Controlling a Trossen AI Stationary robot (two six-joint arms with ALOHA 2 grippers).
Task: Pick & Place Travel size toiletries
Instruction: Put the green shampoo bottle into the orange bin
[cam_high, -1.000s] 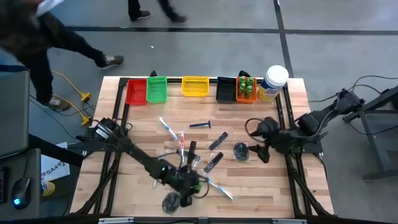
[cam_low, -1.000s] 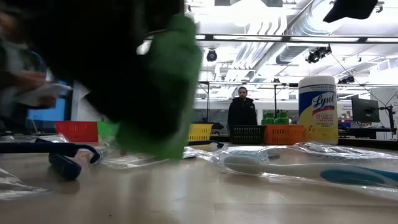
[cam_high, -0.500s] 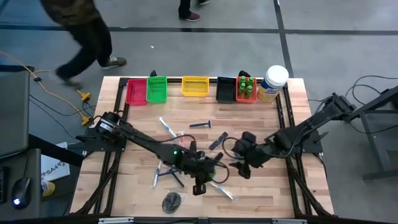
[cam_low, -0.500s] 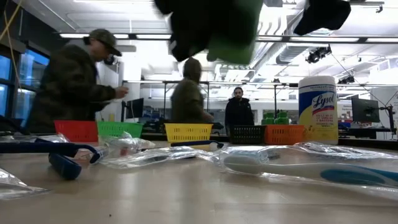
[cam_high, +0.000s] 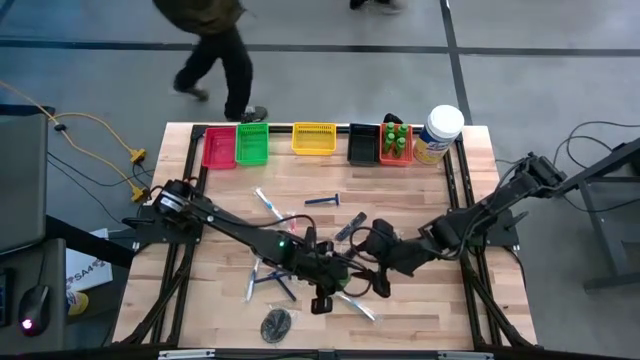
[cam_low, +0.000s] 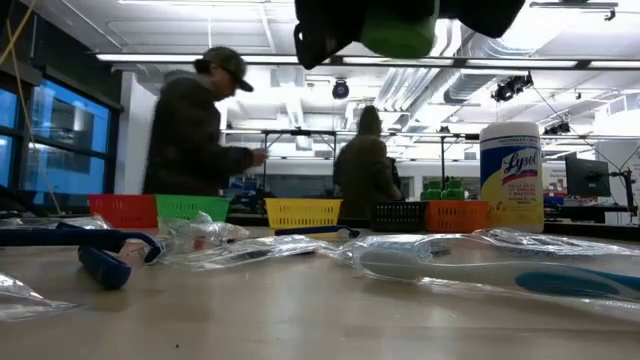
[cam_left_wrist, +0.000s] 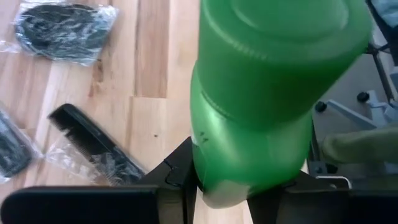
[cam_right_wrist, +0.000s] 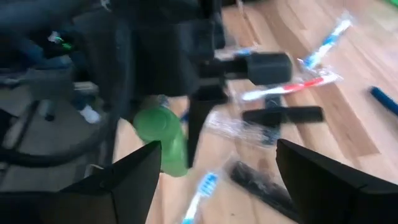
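A small green bottle (cam_left_wrist: 267, 93) hangs above the table's middle, near the front, with my left gripper (cam_left_wrist: 230, 186) shut on it; the low view has the bottle (cam_low: 398, 30) high up. My right gripper (cam_right_wrist: 217, 168) stands open just right of it (cam_high: 368, 270), pointing at the bottle (cam_right_wrist: 163, 140), fingers apart from it. On the wood lie wrapped toothbrushes (cam_high: 278, 208), a blue razor (cam_high: 322, 200), black combs (cam_high: 350, 225) and a dark mesh puff (cam_high: 275, 323). My left gripper pinches the green bottle between its two fingers (cam_left_wrist: 177, 180), one on each side of the bottle's body near one end (cam_left_wrist: 211, 177). The rest of the bottle sticks out past the fingertips. It is lifted clear of the table.
Along the far edge stand red (cam_high: 219, 148), green (cam_high: 251, 145), yellow (cam_high: 313, 138) and black (cam_high: 363, 145) bins, an orange bin (cam_high: 395, 150) with green bottles, and a white jar (cam_high: 440, 133). People move beyond the far edge (cam_low: 200, 130).
My left gripper has risen from beside the mesh puff at the near edge and gone right and a little farther in, lifting the green bottle clear of the table. My right gripper has come toward the table's left and down, close to the bottle, still open.
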